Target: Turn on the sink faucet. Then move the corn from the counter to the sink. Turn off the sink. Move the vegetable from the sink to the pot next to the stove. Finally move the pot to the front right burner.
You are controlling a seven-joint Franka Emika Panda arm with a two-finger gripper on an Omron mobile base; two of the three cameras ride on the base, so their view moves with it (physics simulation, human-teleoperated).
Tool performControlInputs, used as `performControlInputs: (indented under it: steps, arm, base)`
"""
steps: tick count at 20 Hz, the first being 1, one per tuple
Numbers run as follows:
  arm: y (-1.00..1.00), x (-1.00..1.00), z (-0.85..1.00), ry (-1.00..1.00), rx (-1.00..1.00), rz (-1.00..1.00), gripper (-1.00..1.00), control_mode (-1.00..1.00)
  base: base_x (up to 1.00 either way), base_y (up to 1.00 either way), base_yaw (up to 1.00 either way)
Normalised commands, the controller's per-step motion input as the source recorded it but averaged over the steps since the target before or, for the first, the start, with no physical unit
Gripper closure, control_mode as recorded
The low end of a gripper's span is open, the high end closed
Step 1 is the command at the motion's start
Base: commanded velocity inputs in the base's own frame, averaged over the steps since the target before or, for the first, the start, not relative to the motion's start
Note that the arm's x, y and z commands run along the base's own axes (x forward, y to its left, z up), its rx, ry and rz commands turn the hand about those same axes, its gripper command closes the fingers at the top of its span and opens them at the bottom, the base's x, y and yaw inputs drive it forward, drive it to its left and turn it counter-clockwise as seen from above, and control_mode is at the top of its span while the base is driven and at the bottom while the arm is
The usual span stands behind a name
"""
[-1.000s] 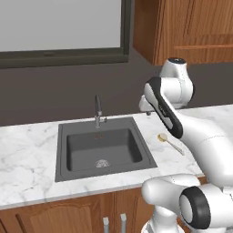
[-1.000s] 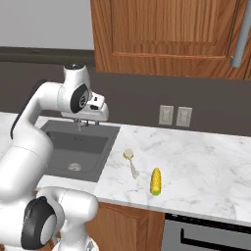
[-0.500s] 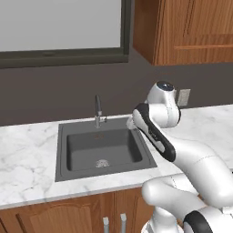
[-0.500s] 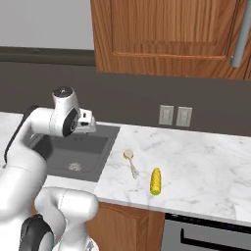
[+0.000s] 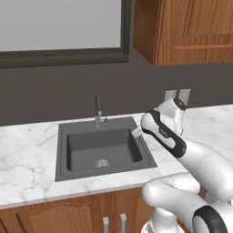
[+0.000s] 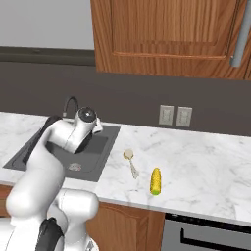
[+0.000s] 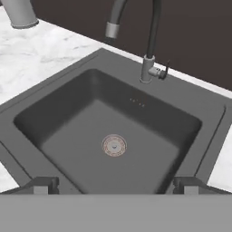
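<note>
The dark grey sink (image 5: 63, 150) (image 6: 105, 142) (image 7: 63, 136) is sunk into the white marble counter (image 5: 27, 154) (image 6: 206, 162). The sink faucet (image 5: 97, 111) (image 6: 71, 105) (image 7: 151, 50) stands at its back rim with its small side lever (image 7: 162, 71); no water runs from the spout. My gripper (image 7: 115, 186) (image 5: 136, 132) hovers over the basin's right rim, open, with nothing between its fingertips (image 7: 44, 185), and looks down at the round drain (image 7: 114, 145). The yellow corn (image 6: 155, 180) lies on the counter right of the sink, apart from the arm. The pot is out of view.
A small spoon (image 6: 131, 162) lies between sink and corn. The dishwasher's grey front (image 6: 211, 235) shows at the lower right. Wall outlets (image 6: 175, 116) sit behind the counter, and wooden cabinets (image 6: 166, 34) hang above it.
The arm has dipped a little, bringing the hand lower over the basin's right rim. The jaws stayed open.
</note>
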Motion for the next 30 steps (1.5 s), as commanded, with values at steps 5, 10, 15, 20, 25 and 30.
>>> performControlInputs:
  steps: [5, 10, 15, 20, 25, 30]
  arm:
    - [-0.05, 0.66, -0.16, -0.18, 0.13, 0.24, -1.0, -1.0]
    - [0.02, 0.81, -0.1, -0.15, 0.12, 0.2, -1.0, -1.0]
    - [0.0, 0.65, -0.02, -0.09, 0.05, 0.27, -1.0, -1.0]
    - [0.02, 0.34, -0.07, 0.0, 0.0, 0.15, -1.0, -1.0]
    - [0.23, 0.59, 0.0, 0.0, 0.01, 0.07, -1.0, -1.0]
    - [0.49, 0.45, -0.09, 0.0, 0.0, 0.01, -1.0, -1.0]
  base:
    - [0.0, 0.0, 0.0]
    - [0.0, 0.0, 0.0]
    - [0.0, 0.0, 0.0]
    - [0.0, 0.0, 0.0]
    - [0.0, 0.0, 0.0]
    - [0.0, 0.0, 0.0]
